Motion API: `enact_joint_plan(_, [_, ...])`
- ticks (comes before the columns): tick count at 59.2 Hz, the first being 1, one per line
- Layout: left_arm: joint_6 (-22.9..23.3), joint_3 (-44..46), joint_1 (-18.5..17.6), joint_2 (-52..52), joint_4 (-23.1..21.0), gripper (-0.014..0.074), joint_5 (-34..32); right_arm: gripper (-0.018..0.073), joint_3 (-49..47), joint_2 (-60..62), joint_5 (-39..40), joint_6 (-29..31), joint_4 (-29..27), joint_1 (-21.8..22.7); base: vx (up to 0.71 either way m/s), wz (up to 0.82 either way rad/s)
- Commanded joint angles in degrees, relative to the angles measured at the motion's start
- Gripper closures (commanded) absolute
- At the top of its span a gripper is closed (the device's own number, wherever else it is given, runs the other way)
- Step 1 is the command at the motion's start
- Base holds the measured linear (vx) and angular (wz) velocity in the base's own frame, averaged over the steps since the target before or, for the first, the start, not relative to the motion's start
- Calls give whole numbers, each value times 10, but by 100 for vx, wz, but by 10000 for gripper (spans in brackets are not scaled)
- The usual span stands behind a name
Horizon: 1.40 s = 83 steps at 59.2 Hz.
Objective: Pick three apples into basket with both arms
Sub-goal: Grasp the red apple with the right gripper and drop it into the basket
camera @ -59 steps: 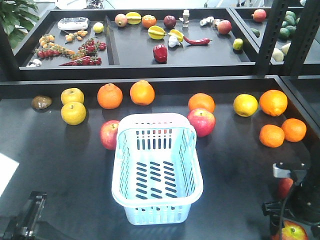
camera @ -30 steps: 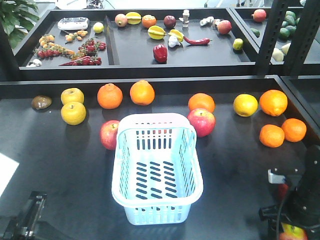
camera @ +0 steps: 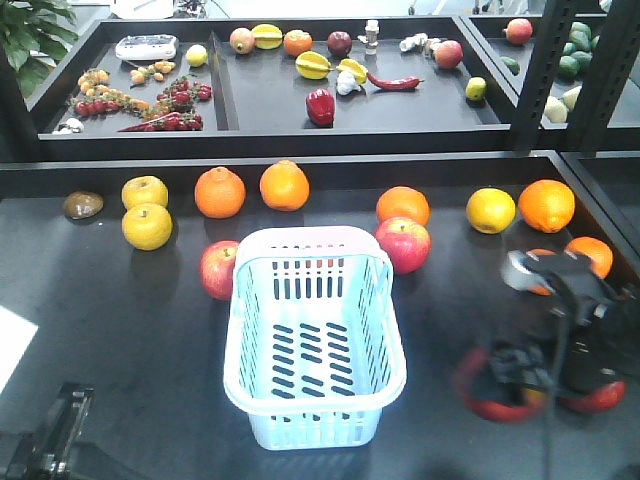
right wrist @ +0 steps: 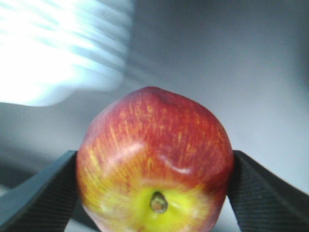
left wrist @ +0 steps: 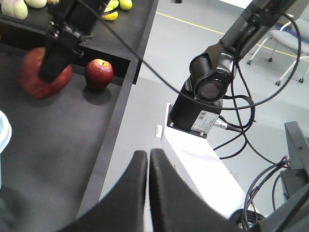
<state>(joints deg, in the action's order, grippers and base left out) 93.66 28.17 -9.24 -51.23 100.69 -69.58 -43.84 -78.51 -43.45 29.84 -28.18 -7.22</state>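
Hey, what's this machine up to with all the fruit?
A two-armed robot is meant to fill the blue basket, which is empty so far. Its right gripper holds one apple off to the basket's right. The left gripper is shut on nothing. Two more apples sit on the table beside the basket.

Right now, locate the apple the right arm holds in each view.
Front view: apple, a red blur at lower right, right of the basket.
Left wrist view: apple, upper left, partly behind the black arm.
Right wrist view: apple, centre bottom, clamped by the right end effector.
Shared landmark: basket; left edge, blurred upper left.
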Motion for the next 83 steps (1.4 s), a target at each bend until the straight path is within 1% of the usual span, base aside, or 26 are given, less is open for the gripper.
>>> enact_joint_plan(1, [1, 14, 0, 4, 10, 602, -88, 550, -12, 39, 55, 35, -89, -60, 0, 0])
enact_joint_plan(5, [1, 14, 0, 4, 10, 602, -88, 544, -12, 37, 90, 46, -112, -97, 0, 0])
enact_joint_plan(11, [1, 14, 0, 4, 10, 602, -88, 524, -12, 23, 163, 71, -128, -145, 0, 0])
enact_joint_plan(16, [1, 14, 0, 4, 10, 602, -88, 489, -20, 7, 207, 84, -148, -174, 0, 0])
enact_joint_plan(20, [1, 14, 0, 4, 10, 602, -88, 443, -37, -15, 216, 86, -159, -185, 0, 0])
enact_joint_plan(26, [1, 14, 0, 4, 10, 602, -88, 310, -64, -57, 214, 99, -160, -189, 0, 0])
enact_joint_plan(32, [1, 14, 0, 4, 10, 602, -88, 131, -87, -93, 210, 102, -158, -189, 0, 0])
enact_joint_plan(33, [1, 14, 0, 4, 10, 602, -88, 92, -92, -98, 208, 107, -158, -189, 0, 0])
enact_joint_plan(38, [1, 14, 0, 4, 10, 602, -88, -41, -108, -111, 194, 130, -157, -189, 0, 0])
enact_joint_plan(42, [1, 14, 0, 4, 10, 602, -88, -111, -114, -113, 185, 135, -157, -189, 0, 0])
enact_joint_plan(47, [1, 14, 0, 4, 10, 602, -88, -147, -114, -113, 180, 135, -156, -189, 0, 0])
enact_joint_plan(51, [1, 14, 0, 4, 10, 602, -88, -141, -114, -113, 171, 135, -156, -189, 0, 0])
enact_joint_plan(56, [1, 14, 0, 4, 10, 602, -88, -113, -114, -109, 154, 135, -154, -189, 0, 0])
enact_joint_plan(59, [1, 14, 0, 4, 10, 602, -88, -79, -114, -105, 139, 135, -154, -189, 0, 0])
enact_joint_plan(65, [1, 14, 0, 4, 10, 602, -88, 30, -114, -84, 94, 133, -132, -188, 0, 0])
enact_joint_plan(71, [1, 14, 0, 4, 10, 602, -88, 214, -113, -47, 37, 114, -98, -180, 0, 0])
enact_joint_plan(80, [1, 14, 0, 4, 10, 602, -88, 556, -113, 20, -28, 62, -47, -148, 0, 0])
enact_joint_plan(81, [1, 14, 0, 4, 10, 602, -88, 576, -113, 26, -33, 57, -40, -144, 0, 0])
enact_joint_plan(83, [1, 14, 0, 4, 10, 602, -88, 574, -113, 42, -42, 38, -22, -133, 0, 0])
